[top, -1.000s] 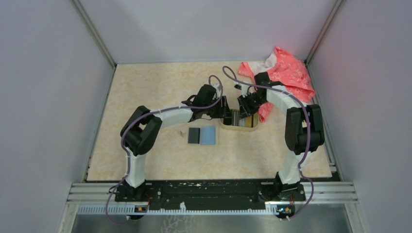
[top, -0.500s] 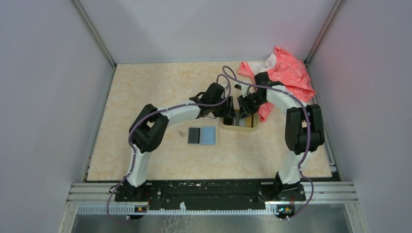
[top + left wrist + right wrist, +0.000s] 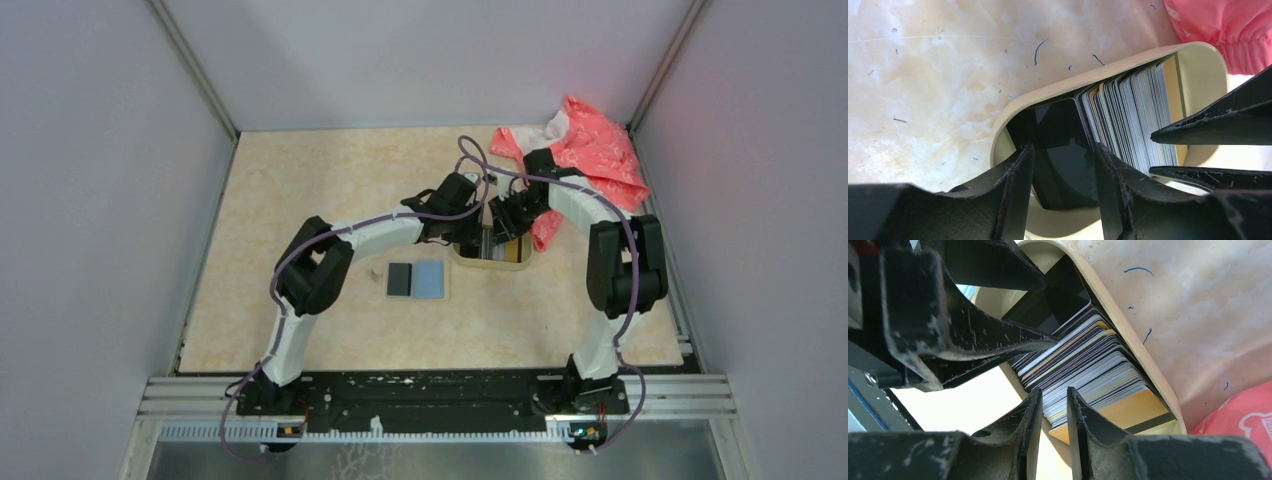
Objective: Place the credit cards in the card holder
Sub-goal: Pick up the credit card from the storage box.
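Stack of mixed-colour plastic credit cards (image 3: 1128, 115) stands edgewise in oval tan dish (image 3: 1200, 70); left gripper (image 3: 1063, 150) straddles black end card (image 3: 1053, 120), grip unconfirmed; right gripper (image 3: 1054, 392) nearly closed, hold indeterminate.

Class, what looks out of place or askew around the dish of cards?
In the dish, the black card leans against the other cards. A crumpled pink cloth lies beside the dish.
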Tool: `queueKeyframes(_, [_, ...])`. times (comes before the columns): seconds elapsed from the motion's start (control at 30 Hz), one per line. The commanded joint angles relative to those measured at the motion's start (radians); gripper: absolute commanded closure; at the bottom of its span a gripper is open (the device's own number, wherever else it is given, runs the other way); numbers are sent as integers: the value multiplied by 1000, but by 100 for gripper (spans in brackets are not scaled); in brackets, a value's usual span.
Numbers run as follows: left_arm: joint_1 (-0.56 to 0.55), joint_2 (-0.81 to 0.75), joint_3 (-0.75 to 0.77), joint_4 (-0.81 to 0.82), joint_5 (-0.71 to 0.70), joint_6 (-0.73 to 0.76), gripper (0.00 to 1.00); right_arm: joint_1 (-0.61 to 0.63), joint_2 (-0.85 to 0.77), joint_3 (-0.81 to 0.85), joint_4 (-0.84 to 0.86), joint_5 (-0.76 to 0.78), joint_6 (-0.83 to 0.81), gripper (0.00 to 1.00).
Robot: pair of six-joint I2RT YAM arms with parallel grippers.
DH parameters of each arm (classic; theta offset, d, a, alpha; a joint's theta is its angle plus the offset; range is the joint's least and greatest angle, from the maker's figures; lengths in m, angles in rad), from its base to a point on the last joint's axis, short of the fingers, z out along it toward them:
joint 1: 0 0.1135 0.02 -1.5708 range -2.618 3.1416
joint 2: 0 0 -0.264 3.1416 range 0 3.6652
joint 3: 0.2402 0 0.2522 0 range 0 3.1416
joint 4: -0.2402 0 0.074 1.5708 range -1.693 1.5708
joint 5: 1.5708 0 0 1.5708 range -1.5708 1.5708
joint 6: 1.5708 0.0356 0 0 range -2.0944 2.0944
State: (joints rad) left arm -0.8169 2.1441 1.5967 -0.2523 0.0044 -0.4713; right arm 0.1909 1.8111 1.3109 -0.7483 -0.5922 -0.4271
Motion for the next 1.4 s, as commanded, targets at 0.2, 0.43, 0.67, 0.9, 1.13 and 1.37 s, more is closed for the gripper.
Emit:
queueKeyframes(0.2, [-43,39,77,-129,-181,69,50,-17,-40,39,19,-29,-9,75])
queueKeyframes(0.43, [-48,0,59,-134,-209,78,59,-21,-48,39,21,-36,-7,75])
queueKeyframes(0.67, [-48,-42,27,-151,-245,76,66,-20,-52,34,26,-37,-4,75])
queueKeyframes(0.9, [-49,-68,-4,-150,-264,84,69,-21,-50,33,30,-32,-2,75])
queueKeyframes(1.13, [-45,-92,-40,-144,-275,89,76,-21,-50,33,30,-32,-2,75])
queueKeyframes(1.37, [-42,-86,-49,-133,-255,90,87,-21,-53,33,29,-35,-2,75])
